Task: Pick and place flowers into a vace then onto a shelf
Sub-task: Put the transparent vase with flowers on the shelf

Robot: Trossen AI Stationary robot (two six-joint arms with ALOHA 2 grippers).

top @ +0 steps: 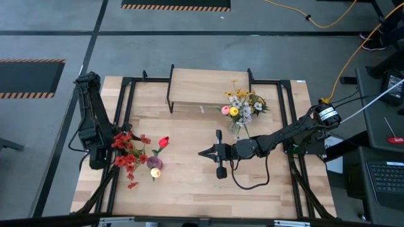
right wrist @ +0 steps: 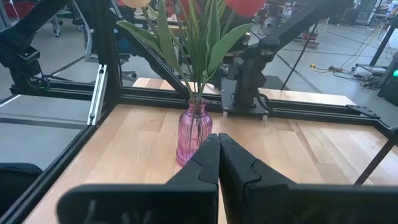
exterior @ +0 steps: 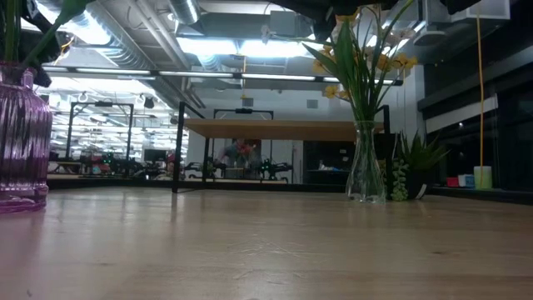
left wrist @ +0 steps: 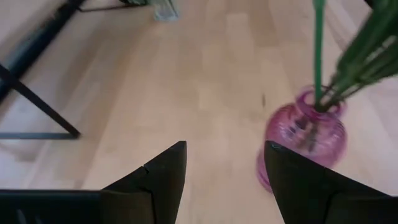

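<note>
A pink ribbed glass vase [right wrist: 194, 134] stands upright on the table's near left part and holds green stalks with a red berry spray [top: 129, 154] and a red tulip [top: 163, 142]. A clear glass vase [top: 237, 128] with small yellow and white blossoms [top: 243, 101] stands on the table just in front of the low shelf [top: 202, 85]. My left gripper [left wrist: 224, 162] is open and hovers above the table left of the pink vase [left wrist: 305, 134]. My right gripper [top: 202, 152] is shut, level, and points at the pink vase from the right with a gap between.
Black frame rails [top: 123, 107] run along the table's left and right sides. The shelf's thin black legs [top: 170, 94] stand at the far middle. A black cable [top: 252, 180] hangs in a loop from the right arm. Bare wood [top: 189, 189] lies along the near edge.
</note>
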